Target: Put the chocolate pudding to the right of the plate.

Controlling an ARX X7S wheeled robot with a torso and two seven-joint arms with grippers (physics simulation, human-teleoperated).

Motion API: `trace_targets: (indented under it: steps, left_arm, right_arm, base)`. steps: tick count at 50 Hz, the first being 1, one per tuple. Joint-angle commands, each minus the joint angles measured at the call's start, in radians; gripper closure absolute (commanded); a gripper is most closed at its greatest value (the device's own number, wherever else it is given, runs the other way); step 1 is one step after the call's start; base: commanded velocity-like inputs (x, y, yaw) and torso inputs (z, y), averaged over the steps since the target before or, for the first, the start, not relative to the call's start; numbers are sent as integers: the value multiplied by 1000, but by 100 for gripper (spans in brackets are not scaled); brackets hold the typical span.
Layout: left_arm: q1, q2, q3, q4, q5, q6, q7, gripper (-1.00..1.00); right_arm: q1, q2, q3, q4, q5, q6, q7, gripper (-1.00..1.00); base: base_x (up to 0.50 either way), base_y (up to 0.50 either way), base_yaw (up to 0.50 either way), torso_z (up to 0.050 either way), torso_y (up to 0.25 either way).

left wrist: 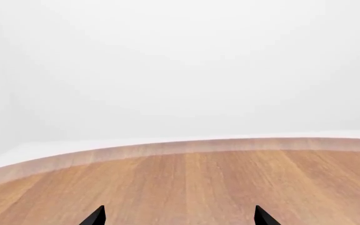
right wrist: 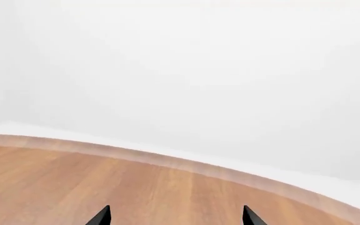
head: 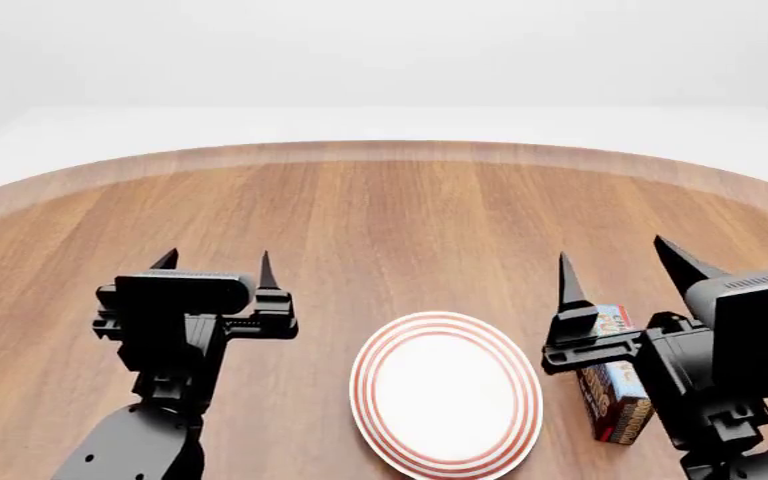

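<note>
The plate (head: pixel 447 391) lies on the round table (head: pixel 384 220), near its front edge and about midway across. The chocolate pudding (head: pixel 615 384) lies on the table just right of the plate, apart from it. The left gripper (head: pixel 213 264) hangs over the table left of the plate; the right gripper (head: pixel 618 265) hangs over the pudding.

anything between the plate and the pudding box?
No object. Head view shows only bare wooden table between the plate and the chocolate pudding, though the right gripper arm overlaps part of that gap.
</note>
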Motion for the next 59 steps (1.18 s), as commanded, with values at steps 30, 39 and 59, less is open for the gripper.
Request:
trace_targets:
  steps: [30, 39, 59]
  left_arm:
    - [-68, -23, -19, 120, -52, -94, -37, -100]
    - [-126, -27, -20, 181, -72, -148, -52, -100]
    - [-159, -40, -29, 257, -97, -191, -75, -100]
  right_arm:
    - [101, 14, -48, -83, 37, 44, 28, -100]
    - [157, 21, -60, -106, 59, 84, 39, -100]
    - [231, 31, -19, -182, 146, 161, 75, -100]
  base:
    - [0, 0, 0, 0, 0]
    - [0, 0, 0, 0, 0]
    - [0, 0, 0, 0, 0]
